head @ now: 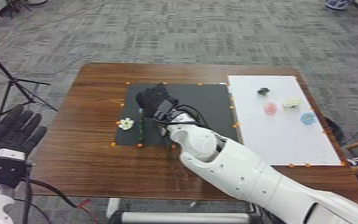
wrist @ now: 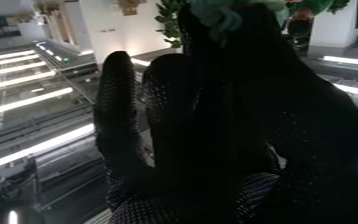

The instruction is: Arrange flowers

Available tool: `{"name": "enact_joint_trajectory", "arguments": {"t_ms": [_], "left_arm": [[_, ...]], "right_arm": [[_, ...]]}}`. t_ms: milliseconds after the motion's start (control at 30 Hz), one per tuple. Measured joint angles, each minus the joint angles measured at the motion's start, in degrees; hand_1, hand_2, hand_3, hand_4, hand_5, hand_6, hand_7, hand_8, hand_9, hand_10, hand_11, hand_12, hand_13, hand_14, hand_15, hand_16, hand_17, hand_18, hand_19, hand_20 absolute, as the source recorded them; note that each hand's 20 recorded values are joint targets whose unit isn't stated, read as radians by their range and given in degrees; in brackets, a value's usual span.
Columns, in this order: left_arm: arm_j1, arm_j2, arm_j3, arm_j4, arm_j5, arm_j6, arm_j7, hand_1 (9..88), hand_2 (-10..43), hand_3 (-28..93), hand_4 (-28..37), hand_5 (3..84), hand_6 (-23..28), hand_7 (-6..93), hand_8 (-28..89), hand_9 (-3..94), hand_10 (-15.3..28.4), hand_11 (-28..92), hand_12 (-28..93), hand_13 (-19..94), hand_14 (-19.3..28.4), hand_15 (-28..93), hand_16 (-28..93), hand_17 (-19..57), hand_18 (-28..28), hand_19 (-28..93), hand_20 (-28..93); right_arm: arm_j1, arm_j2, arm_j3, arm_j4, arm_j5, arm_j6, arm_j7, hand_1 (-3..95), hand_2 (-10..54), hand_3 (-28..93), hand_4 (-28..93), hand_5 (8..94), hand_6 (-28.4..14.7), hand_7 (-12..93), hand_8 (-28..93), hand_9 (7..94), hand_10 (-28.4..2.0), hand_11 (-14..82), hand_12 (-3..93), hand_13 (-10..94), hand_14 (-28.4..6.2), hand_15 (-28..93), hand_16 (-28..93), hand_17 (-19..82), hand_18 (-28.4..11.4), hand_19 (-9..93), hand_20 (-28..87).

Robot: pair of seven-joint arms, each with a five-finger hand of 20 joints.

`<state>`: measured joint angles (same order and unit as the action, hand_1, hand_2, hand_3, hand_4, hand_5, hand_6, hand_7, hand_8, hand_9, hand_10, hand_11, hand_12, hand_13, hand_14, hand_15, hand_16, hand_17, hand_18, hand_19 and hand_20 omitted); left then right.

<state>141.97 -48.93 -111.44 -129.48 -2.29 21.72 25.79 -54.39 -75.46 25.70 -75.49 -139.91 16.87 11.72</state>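
Over the black mat (head: 209, 96), my right hand (head: 156, 99) has its fingers curled (hold on the blue-green petals (wrist: 218, 19): cannot tell). White flower (head: 126, 122): mat's left. My left hand (head: 8, 135): fingers spread.

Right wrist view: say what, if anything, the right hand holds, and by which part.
It can't be told: blue-green petals show against the right hand, without a clear grip.

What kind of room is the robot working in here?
Probably a robotics lab or workshop: a black tripod stands beside the table, cables trail over patterned carpet, and strip lights show overhead.
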Motion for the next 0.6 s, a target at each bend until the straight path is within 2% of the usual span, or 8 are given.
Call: {"name": "enact_joint_trajectory", "arguments": {"t_ms": [267,500,600], "left_arm": [[-0.2,0.23,0.16,0.07,0.01,-0.03,0.08,22.9,20.3,67,-28.3,38.5,8.5,12.5,-7,33.7,14.2,20,14,24,13.4,29,-2,-3.4,10.5,19,13],[-0.5,0.59,0.40,0.16,-0.13,0.00,0.16,23.1,20.4,67,-28.3,38.5,8.6,12.6,-7,33.8,14.3,20,14,24,13.5,29,-2,-3.4,10.5,19,13],[-0.5,0.64,0.35,0.16,-0.25,0.01,0.33,23.0,20.4,67,-28.3,38.5,8.6,12.6,-7,33.8,14.2,20,14,24,13.4,29,-2,-3.5,10.5,19,13]], "right_arm": [[0.0,0.0,-0.1,-0.6,1.2,-1.1,0.5,58.2,-9.5,69,-28,60.8,0.2,35,-3,74.2,-7.9,10.0,37.0,67,-5.0,65,42,27,-20.5,71,37],[-0.1,0.0,-0.1,-1.3,2.0,-2.0,1.0,54.5,-9.5,73,-28,60.2,0.2,31,-6,69.0,-9.4,17.2,28.8,66,-5.3,65,42,27,-20.5,71,36],[-0.3,0.0,0.1,-1.7,2.2,-2.4,1.0,54.1,-9.5,74,-28,60.3,0.4,28,-14,67.9,-10.0,18.9,25.5,66,-5.4,65,41,27,-20.5,71,36]]}}
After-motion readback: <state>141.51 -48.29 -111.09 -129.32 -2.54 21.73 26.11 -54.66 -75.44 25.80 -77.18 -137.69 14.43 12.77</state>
